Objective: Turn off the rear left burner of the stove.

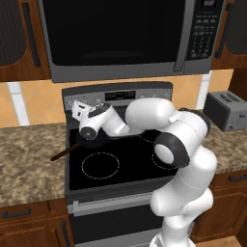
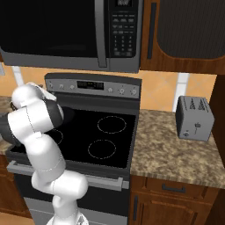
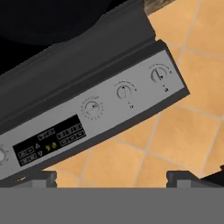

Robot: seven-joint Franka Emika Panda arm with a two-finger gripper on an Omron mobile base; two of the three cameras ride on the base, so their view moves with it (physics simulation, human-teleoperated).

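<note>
Round silver knobs (image 3: 124, 91), flat grey stove (image 3: 109, 114)

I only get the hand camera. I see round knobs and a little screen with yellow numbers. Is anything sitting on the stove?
Observer: Yes. A dark pan with a long brown handle sits at the back left of the stove; its handle pokes out over the left edge.
Operator: Ooh! What's next to the stove on the other side?
Observer: A grey toaster stands on the speckled counter, right of the stove.
Operator: And what's up above?
Observer: A big black-and-grey microwave hangs over the stove.
</note>
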